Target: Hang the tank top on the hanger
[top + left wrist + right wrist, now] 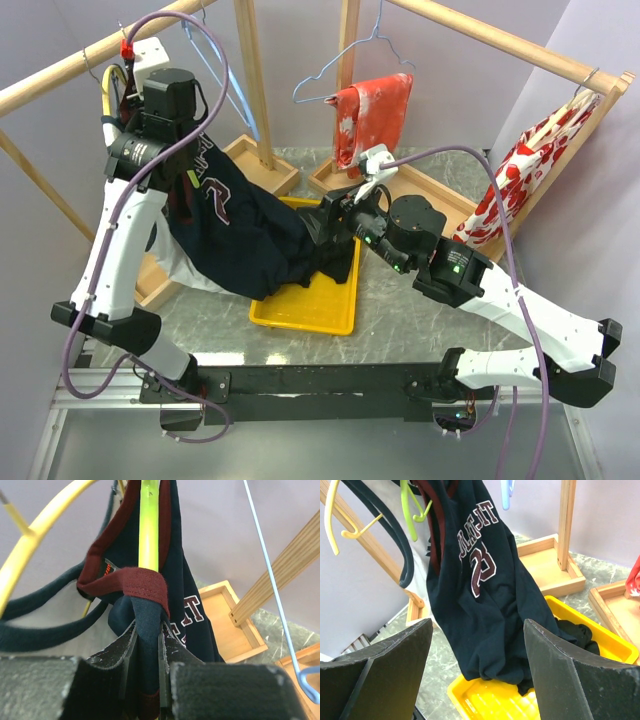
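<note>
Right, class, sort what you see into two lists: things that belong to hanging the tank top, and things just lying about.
Belongs to the job: navy tank top; lime-green hanger; left pincer, shut on the tank top.
Just lying about: yellow hanger; light blue hanger; yellow tray; black garment in the tray; red patterned cloth.
</note>
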